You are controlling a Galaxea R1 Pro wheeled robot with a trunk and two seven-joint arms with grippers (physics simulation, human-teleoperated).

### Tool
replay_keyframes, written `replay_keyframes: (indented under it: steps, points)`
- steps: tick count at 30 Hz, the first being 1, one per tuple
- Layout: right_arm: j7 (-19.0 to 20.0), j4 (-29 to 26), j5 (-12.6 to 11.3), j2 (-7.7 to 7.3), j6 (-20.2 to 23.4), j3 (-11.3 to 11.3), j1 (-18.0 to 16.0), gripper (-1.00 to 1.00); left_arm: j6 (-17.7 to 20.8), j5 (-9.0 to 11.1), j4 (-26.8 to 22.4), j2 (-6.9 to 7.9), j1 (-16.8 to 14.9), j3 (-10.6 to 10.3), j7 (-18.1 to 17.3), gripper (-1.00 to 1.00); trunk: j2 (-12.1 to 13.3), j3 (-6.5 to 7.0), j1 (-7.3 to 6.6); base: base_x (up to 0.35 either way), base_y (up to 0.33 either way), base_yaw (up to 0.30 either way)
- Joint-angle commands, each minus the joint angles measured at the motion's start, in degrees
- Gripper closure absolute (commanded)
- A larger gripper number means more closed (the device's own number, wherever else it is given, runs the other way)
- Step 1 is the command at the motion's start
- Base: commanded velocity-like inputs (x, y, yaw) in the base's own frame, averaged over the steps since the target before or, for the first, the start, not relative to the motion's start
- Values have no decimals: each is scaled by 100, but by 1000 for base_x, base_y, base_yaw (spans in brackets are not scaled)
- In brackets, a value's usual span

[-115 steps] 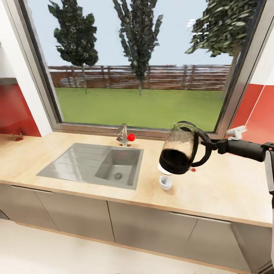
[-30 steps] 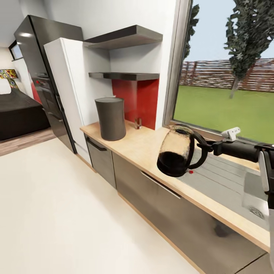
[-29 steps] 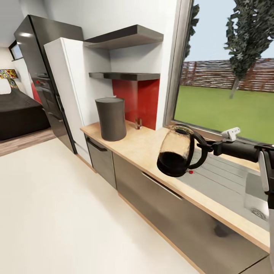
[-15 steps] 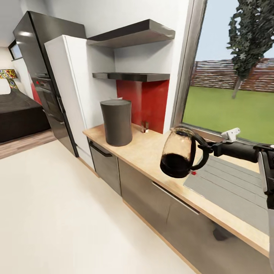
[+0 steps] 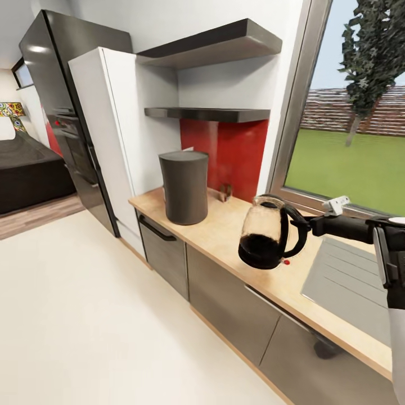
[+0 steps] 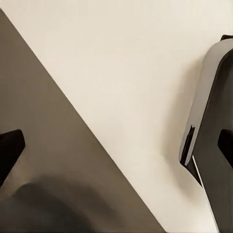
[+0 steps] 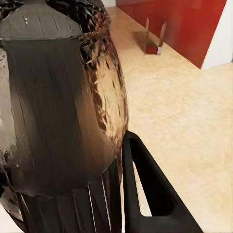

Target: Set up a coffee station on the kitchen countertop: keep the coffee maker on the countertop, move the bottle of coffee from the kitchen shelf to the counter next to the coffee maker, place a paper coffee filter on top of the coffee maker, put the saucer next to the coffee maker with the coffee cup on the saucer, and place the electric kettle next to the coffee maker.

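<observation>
Electric kettle (image 5: 265,232) with a clear glass body, black base and black loop handle hangs in the air above the front part of the pale wooden countertop (image 5: 225,230), tilted a little and carried by its handle in the right gripper (image 5: 308,224), whose arm reaches in from the right of the head view. In the right wrist view the kettle's ribbed glass wall (image 7: 58,116) sits close to the lens with a black gripper finger beside it; the clamped grip is a judgement from the kettle staying aloft. The step in hand looks like the kettle delivery: the tall dark grey cylindrical coffee maker (image 5: 184,187) stands further along the counter near the red backsplash (image 5: 228,154), well apart from the kettle. Next the kettle needs carrying on toward that machine, levelling upright, and lowering onto bare wood just beside it without knocking it. A small dark item (image 5: 226,192) stands by the backsplash, too small to identify. The left gripper's fingers (image 6: 9,150) point at pale floor (image 6: 121,73) and a grey cabinet front, with nothing between them, apparently spread.
</observation>
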Motion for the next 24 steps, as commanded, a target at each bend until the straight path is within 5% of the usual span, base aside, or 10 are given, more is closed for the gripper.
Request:
replay_keyframes:
  steps: [1, 12, 24]
  points:
    - [62, 0, 38, 3, 25, -7, -10, 100, -20, 50, 6, -1, -5, -49, 5, -100, -13, -12, 6, 257, 246, 0]
    - [62, 97, 41, 5, -88, -7, -10, 100, -28, 40, 6, -1, -5, -50, 3, -100, -13, -12, 6, 280, 210, 0]
    - [53, 336, 50, 7, -333, -7, -10, 100, -29, 22, 6, -1, -5, -50, 3, -100, -13, -12, 6, 329, 46, 0]
